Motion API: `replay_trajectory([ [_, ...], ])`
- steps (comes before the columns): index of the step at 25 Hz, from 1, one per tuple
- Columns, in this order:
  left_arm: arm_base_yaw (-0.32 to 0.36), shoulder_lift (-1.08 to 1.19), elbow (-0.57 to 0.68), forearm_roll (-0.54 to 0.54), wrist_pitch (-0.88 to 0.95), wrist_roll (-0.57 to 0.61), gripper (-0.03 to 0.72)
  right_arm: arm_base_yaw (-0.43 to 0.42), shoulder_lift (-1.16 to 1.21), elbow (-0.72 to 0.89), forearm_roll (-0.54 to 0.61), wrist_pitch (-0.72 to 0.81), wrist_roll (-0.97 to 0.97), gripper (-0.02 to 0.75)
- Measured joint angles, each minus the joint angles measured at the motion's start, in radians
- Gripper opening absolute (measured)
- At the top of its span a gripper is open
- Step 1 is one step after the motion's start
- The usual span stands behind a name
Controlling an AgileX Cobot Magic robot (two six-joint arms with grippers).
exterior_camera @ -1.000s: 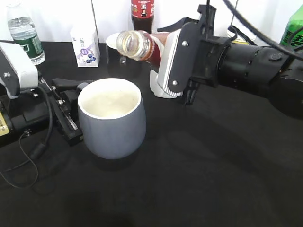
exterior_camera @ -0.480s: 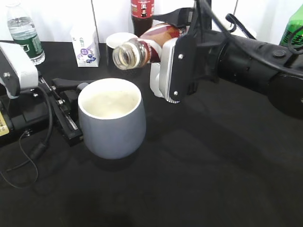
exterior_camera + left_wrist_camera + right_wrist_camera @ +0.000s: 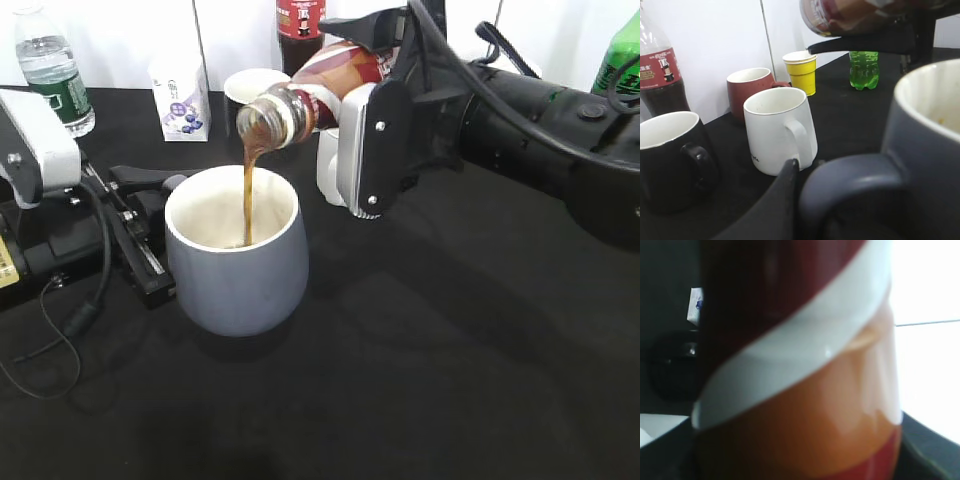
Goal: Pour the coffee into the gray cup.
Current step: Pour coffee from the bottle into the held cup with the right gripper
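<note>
The gray cup is held above the black table, left of centre, white inside. My right gripper is shut on the coffee bottle, tilted with its mouth over the cup. A brown stream of coffee falls into the cup. The bottle fills the right wrist view. My left gripper is shut on the cup's handle; one black finger presses against it. The cup's rim shows in the left wrist view.
Behind stand a white mug, a black mug, a red mug, a yellow paper cup and a green bottle. A milk carton, a water bottle and a cola bottle line the back.
The right gripper has tipped the bottle further down over the cup, and coffee now streams into it. The cup and left gripper have not moved.
</note>
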Motion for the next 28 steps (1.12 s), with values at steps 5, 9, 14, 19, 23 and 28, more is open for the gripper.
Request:
replay_trajectory([
  [5, 0.000, 0.000, 0.000, 0.000, 0.000, 0.000, 0.051, 0.000, 0.000, 0.000, 0.010, -0.015, -0.022, 0.529],
  [9, 0.000, 0.000, 0.000, 0.000, 0.000, 0.000, 0.051, 0.000, 0.000, 0.000, 0.011, -0.029, -0.025, 0.529],
  [14, 0.000, 0.000, 0.000, 0.000, 0.000, 0.000, 0.051, 0.000, 0.000, 0.000, 0.011, -0.031, -0.029, 0.529],
  [19, 0.000, 0.000, 0.000, 0.000, 0.001, 0.000, 0.051, 0.000, 0.000, 0.000, 0.011, -0.034, -0.052, 0.529],
  [23, 0.000, 0.000, 0.000, 0.000, 0.001, 0.000, 0.051, 0.000, 0.000, 0.000, 0.012, -0.036, -0.063, 0.529],
  [28, 0.000, 0.000, 0.000, 0.000, 0.001, 0.000, 0.051, 0.000, 0.000, 0.000, 0.012, -0.036, -0.074, 0.529],
])
